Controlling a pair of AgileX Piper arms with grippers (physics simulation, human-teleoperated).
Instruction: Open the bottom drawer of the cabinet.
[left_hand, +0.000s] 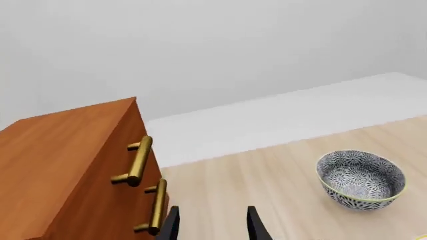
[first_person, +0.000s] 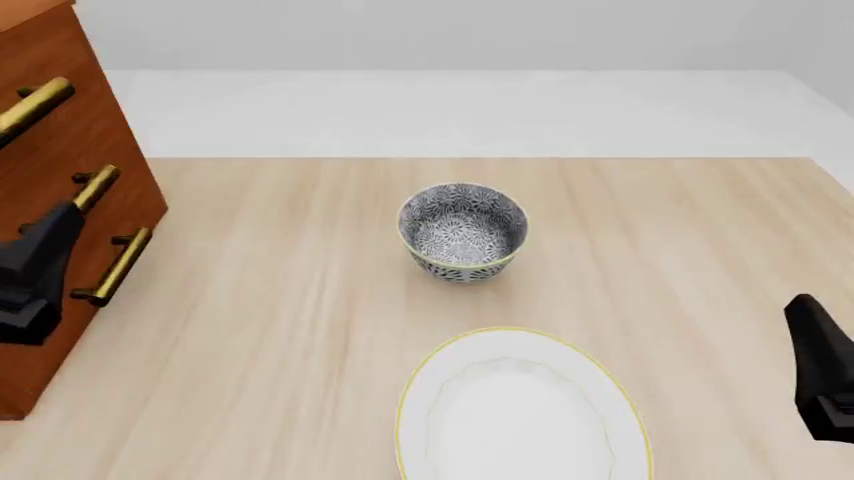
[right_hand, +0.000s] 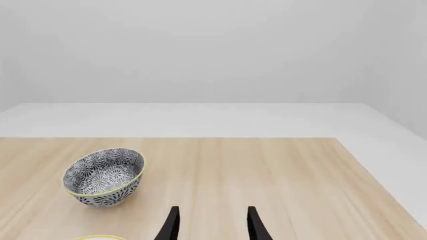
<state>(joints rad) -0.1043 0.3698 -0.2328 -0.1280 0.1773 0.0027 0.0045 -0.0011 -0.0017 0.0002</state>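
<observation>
Cabinet (first_person: 54, 180): reddish-brown wood, set at the left edge of the counter (first_person: 294, 300), drawer fronts turned toward the counter's middle. Three brass bar handles are seen in the front view, one above another.

Bottom drawer (first_person: 80, 320): lowest of the three, shut flush with the cabinet face; its handle (first_person: 112, 266) is untouched.

Left gripper (left_hand: 212, 222): held just beside the cabinet front, near the middle handle (left_hand: 157, 207) and above the lowest one. Jaws are spread apart and nothing is held.

Right gripper (right_hand: 212, 222): parked at the counter's right side, well apart from the cabinet. Jaws are spread apart and empty.

Patterned bowl (first_person: 462, 230): upright at mid-counter. White plate (first_person: 521, 410), yellow-rimmed, lies nearer the arms.

Step in hand: approach to the handle, judged; the pull is not yet begun.

Next move, judged: the left gripper is to be lowered to the lowest handle, the jaws placed around the bar and closed, then drawn straight out from the cabinet face. A mistaken grip on the middle handle is the risk to be avoided.
</observation>
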